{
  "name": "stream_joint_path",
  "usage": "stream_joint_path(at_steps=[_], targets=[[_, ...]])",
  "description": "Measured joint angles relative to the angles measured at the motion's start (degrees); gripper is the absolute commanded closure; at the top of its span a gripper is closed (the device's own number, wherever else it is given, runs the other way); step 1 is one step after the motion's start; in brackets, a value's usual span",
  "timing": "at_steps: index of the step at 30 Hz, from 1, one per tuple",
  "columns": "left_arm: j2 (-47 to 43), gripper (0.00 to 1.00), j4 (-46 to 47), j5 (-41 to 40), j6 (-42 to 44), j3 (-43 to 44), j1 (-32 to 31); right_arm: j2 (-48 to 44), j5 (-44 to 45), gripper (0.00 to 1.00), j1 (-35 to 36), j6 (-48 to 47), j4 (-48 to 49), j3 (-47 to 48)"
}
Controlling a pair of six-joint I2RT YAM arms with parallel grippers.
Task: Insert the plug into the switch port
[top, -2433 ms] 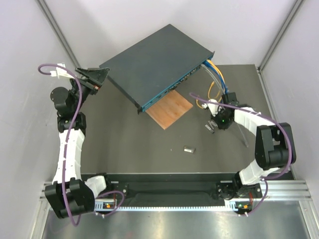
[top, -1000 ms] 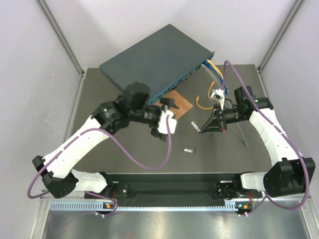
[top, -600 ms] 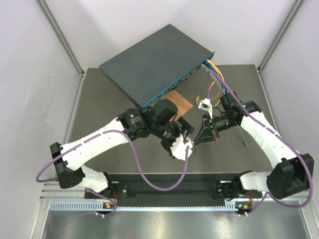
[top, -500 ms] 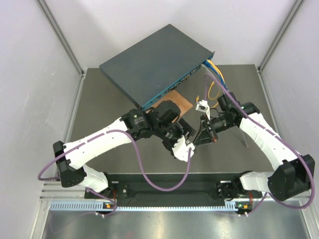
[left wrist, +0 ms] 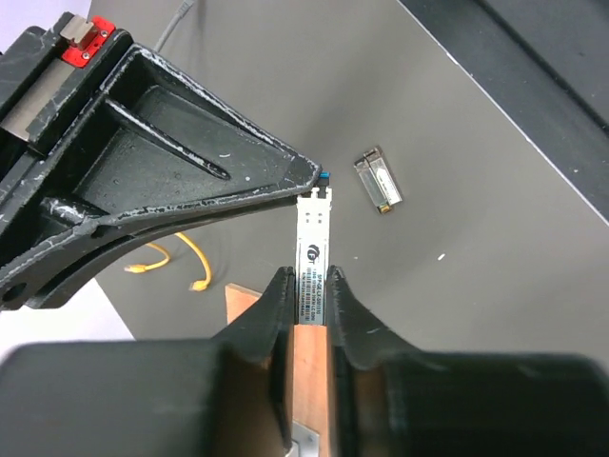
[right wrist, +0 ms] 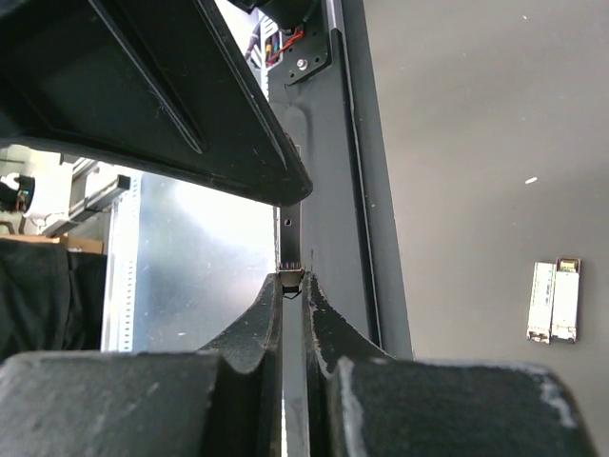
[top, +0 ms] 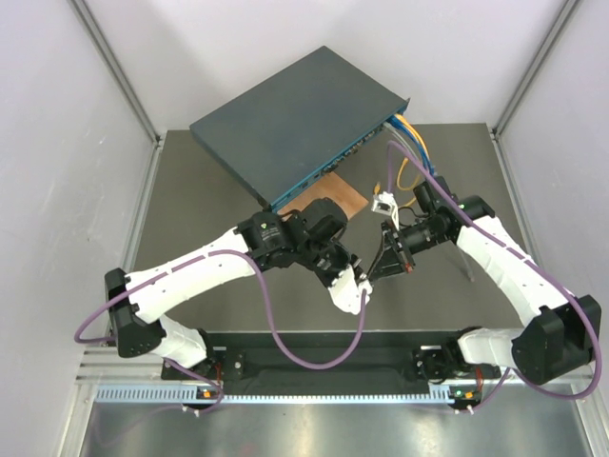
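Observation:
The plug [left wrist: 313, 228] is a small silver module with a printed label, held in the air between both grippers. My left gripper [left wrist: 310, 278] is shut on its near end. My right gripper [right wrist: 293, 284] has its fingertips on the other end of the plug [right wrist: 289, 243], which shows edge-on as a thin dark bar. In the top view the left gripper [top: 362, 270] and right gripper [top: 380, 273] meet tip to tip above the mat's middle. The switch [top: 295, 124], a flat dark blue-grey box with a teal front, lies at the back.
Two more silver modules lie on the dark mat [top: 209, 219]. A thin brown wooden square [top: 335, 195] sits in front of the switch. Yellow and blue cables [top: 409, 143] run from the switch's right corner. White walls stand on both sides.
My left arm swung in from the left to the middle, and its gripper closed on the plug that the right gripper holds up. The right arm shifted slightly left.

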Motion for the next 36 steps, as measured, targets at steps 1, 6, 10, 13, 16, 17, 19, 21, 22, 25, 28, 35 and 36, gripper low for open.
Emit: stream_joint_path(at_steps=[1,6,10,13,16,17,19,21,22,25,28,35,36], targets=[[0.0,0.98,0.0,-0.1,0.1,-0.1,0.0,0.0,0.1,0.85,0.0,0.0,0.0,0.0],[0.0,1.00,0.9,-0.2,-0.9,-0.9,-0.1,-0.4,1.4,0.24,-0.2,0.5,0.3,0.0],[0.0,1.00,1.8,-0.2,-5.8,-1.3,0.1,-3.4,5.7,0.13,-2.5,-0.3,1.5,0.2],[0.0,1.00,2.3,1.4,-11.4,-1.3,1.2,-7.4,9.4,0.12,-5.0,-1.7,3.3,0.7],[0.5,1.00,2.3,3.9,-18.3,0.0,3.5,-12.5,12.8,0.15,-6.0,-3.9,5.3,0.9],[1.2,1.00,2.6,4.7,-20.8,1.0,4.3,-14.1,13.4,0.18,-6.0,-4.6,5.8,0.9],[2.2,1.00,3.7,5.9,-25.9,2.6,5.8,-16.1,13.7,0.22,-6.0,-5.7,6.4,0.9],[2.9,1.00,5.0,6.6,-30.2,3.6,6.9,-17.0,13.7,0.29,-6.0,-6.2,6.7,0.9],[3.2,1.00,5.6,7.1,-32.9,4.0,7.4,-17.1,13.7,0.30,-5.7,-6.5,6.9,0.9],[4.0,1.00,6.6,8.0,-37.8,5.2,8.2,-16.9,14.4,0.29,-4.9,-6.2,8.5,0.8],[4.5,1.00,7.5,8.7,-40.7,5.7,8.5,-17.1,15.4,0.30,-3.3,-5.4,11.2,0.7],[4.5,1.00,8.1,10.2,-43.7,5.7,8.5,-17.1,16.3,0.39,-1.3,-5.5,14.8,0.7],[4.5,1.00,8.3,10.3,-44.0,5.7,8.6,-17.0,16.3,0.39,-1.1,-5.7,15.0,0.7]])
